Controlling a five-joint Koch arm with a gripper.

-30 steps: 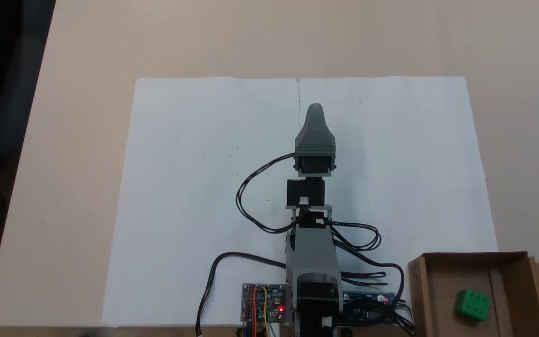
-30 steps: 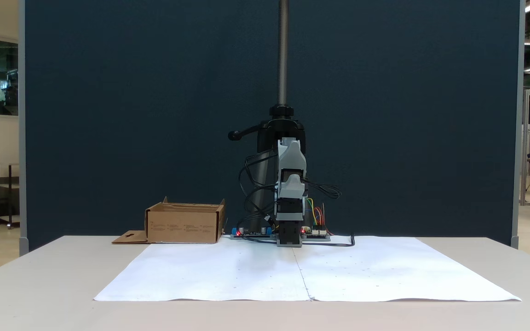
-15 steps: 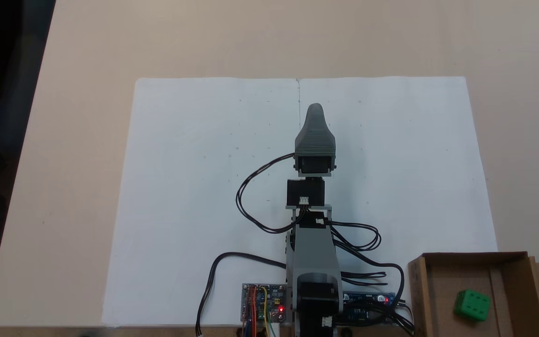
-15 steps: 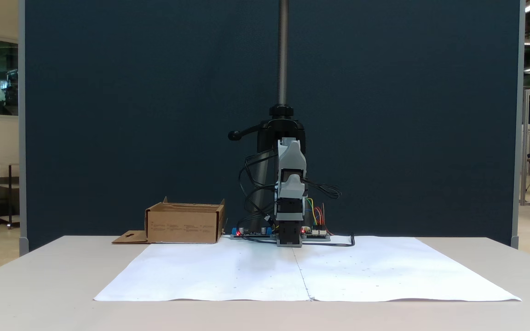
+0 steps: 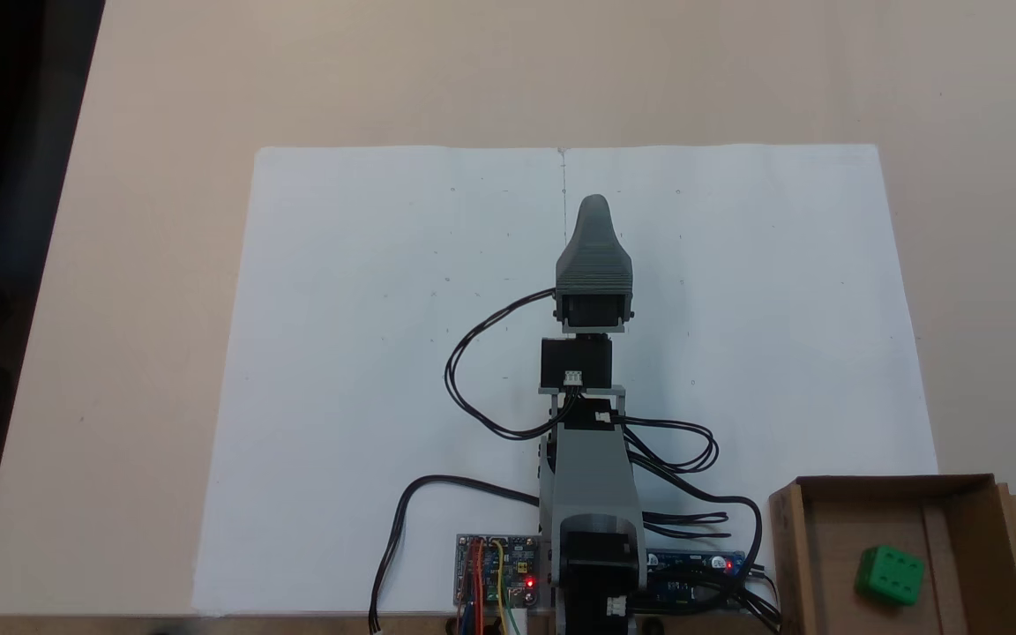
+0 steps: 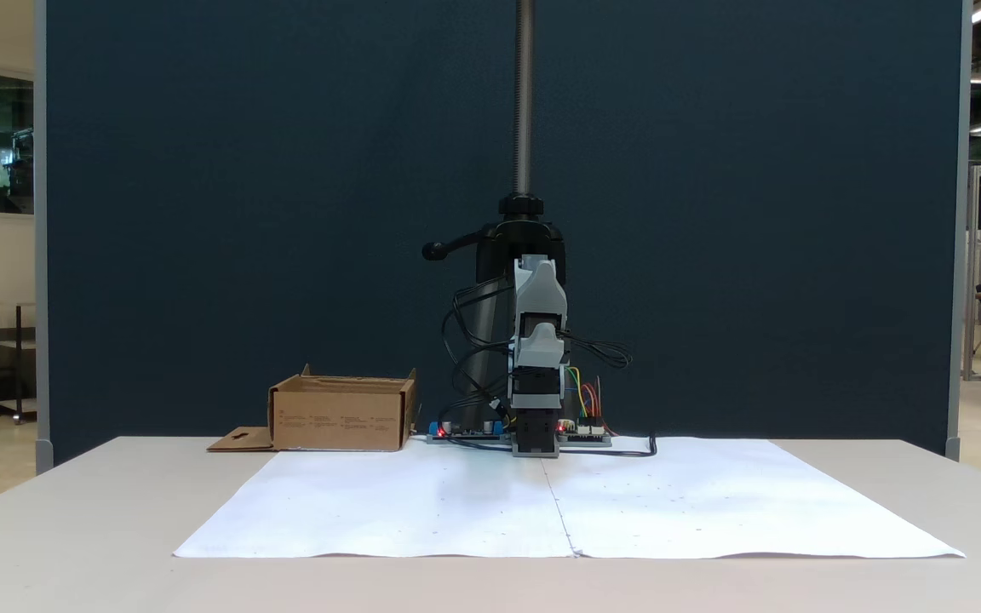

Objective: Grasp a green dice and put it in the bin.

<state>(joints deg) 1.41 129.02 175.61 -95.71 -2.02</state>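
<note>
Fixed view from above, 1 green dice (image 5: 890,575) inside 1 bin (image 5: 788,556), gripper (image 5: 593,205) well apart, jaw state can't tell.

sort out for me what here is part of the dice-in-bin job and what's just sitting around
Part of the job:
- green dice, lying inside the bin
- bin, the brown cardboard box
- gripper, over the paper, away from the bin

Just there:
- white paper sheets
- circuit boards and cables at the arm's base
</note>
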